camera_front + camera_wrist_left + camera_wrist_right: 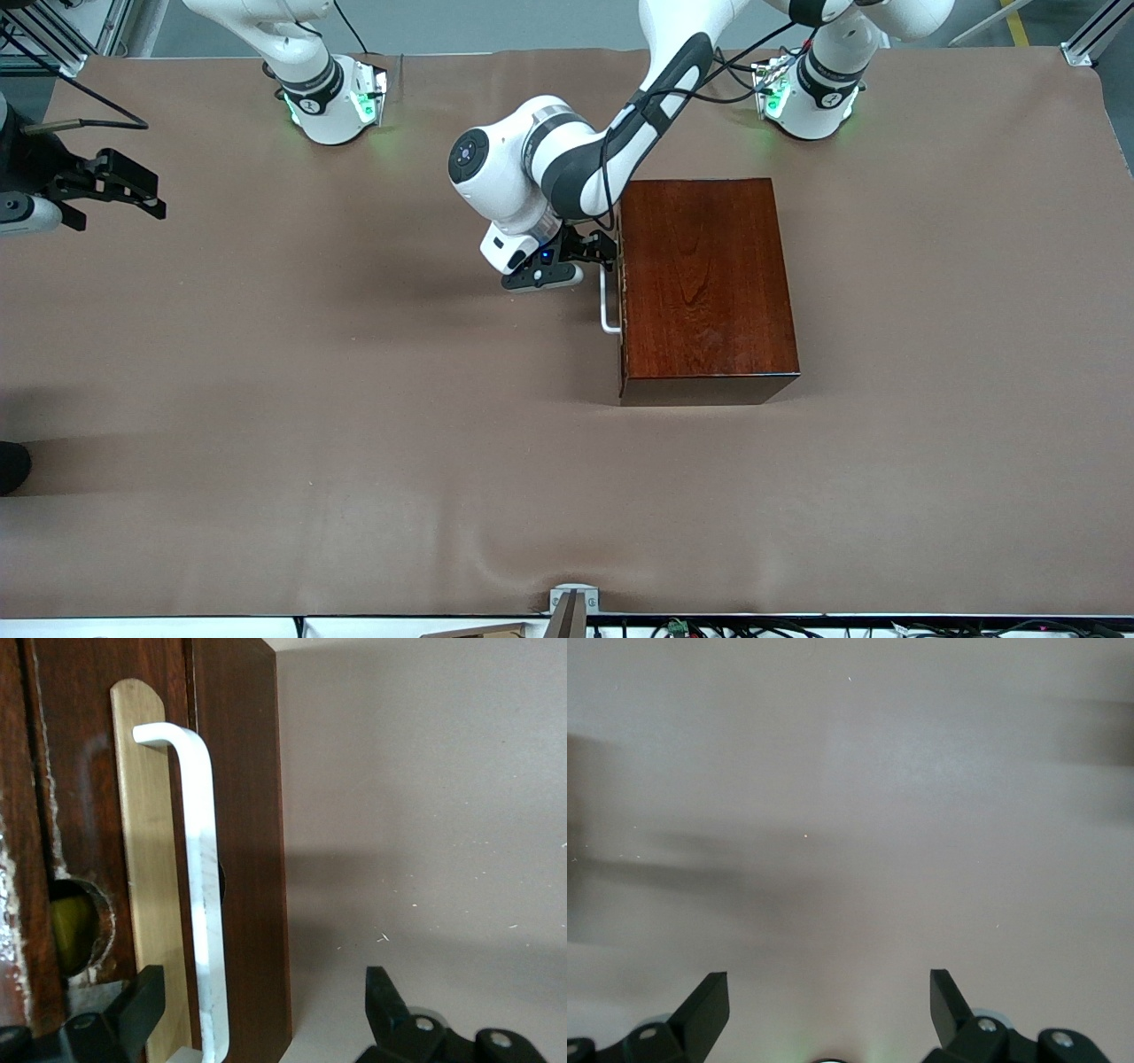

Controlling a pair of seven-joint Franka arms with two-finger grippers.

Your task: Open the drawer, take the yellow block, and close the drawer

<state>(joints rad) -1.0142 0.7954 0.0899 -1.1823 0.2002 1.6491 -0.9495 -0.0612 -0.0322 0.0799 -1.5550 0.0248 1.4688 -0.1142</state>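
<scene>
Wide-spread, the left gripper [595, 251] sits at the front of the drawer [146, 868], its fingers [142, 1003] straddling the white bar handle [607, 306] without closing on it; the drawer is shut in the dark reddish-brown wooden box [704, 283], which stands on the brown table [354, 425] toward the left arm's end. Through a round hole in the box front, the left wrist view shows a patch of yellow, probably the yellow block [66, 935]. Over bare table at the right arm's end, the right gripper [115, 190] waits with fingers [704, 1005] wide apart and nothing between them.
</scene>
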